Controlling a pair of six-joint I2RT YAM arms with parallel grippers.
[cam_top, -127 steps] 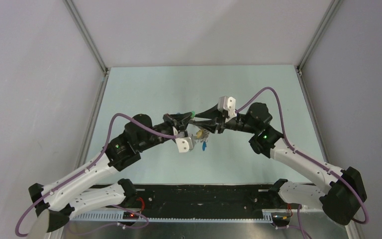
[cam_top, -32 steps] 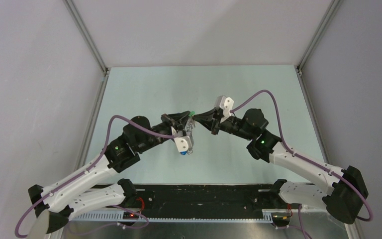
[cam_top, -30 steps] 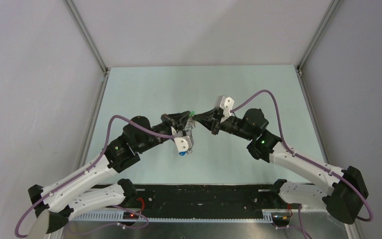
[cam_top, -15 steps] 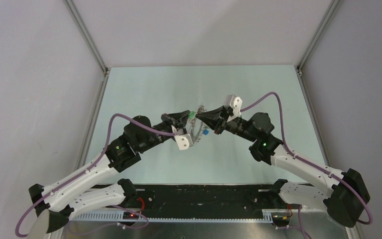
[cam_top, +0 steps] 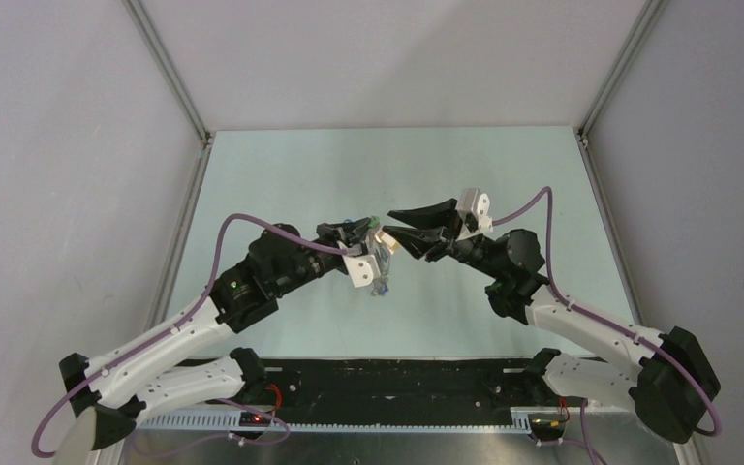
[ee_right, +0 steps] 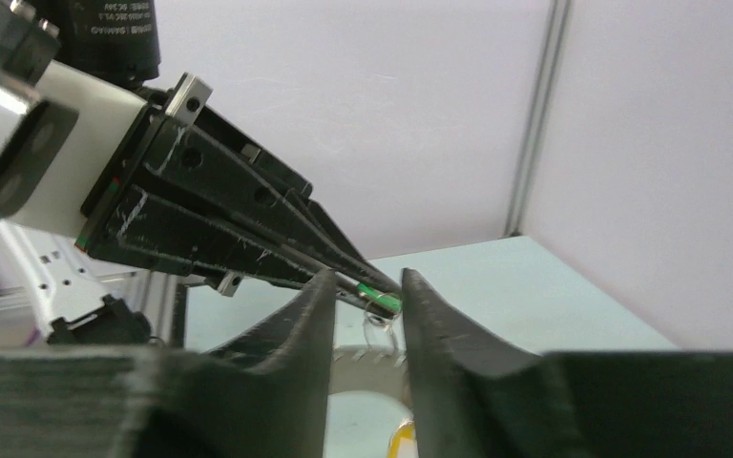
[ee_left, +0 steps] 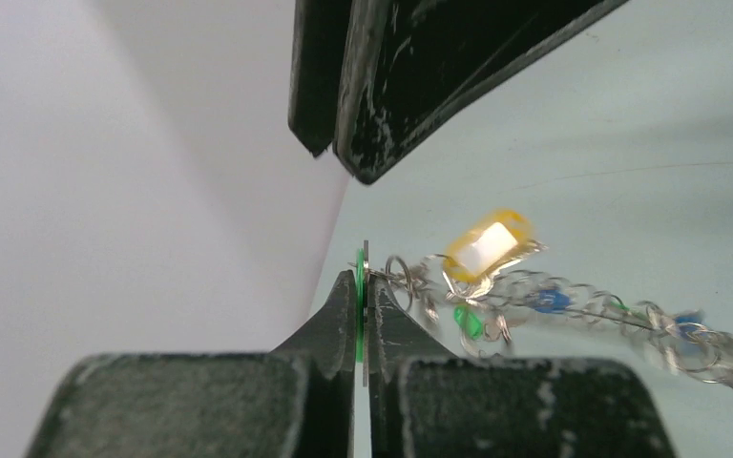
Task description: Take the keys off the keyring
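Note:
My left gripper point(ee_left: 363, 277) is shut on a green tag point(ee_left: 359, 305) and a thin grey metal strip pressed flat beside it, seemingly a green-tagged key. The rest of the keys point(ee_left: 534, 296) hang from it in a bunch, with yellow point(ee_left: 485, 244), blue and green tags on small rings. They are held above the table point(cam_top: 381, 266). In the right wrist view the grey keyring point(ee_right: 367, 367) hangs just below the left gripper's tips. My right gripper point(ee_right: 367, 286) is open, its fingers either side of the green tag point(ee_right: 380, 298). From above, both grippers point(cam_top: 380, 231) point(cam_top: 392, 221) meet tip to tip.
The pale green table point(cam_top: 387, 165) is walled by white panels on three sides. A black rail point(cam_top: 397, 383) runs along the near edge between the arm bases. The right gripper's dark fingers point(ee_left: 410, 86) fill the top of the left wrist view.

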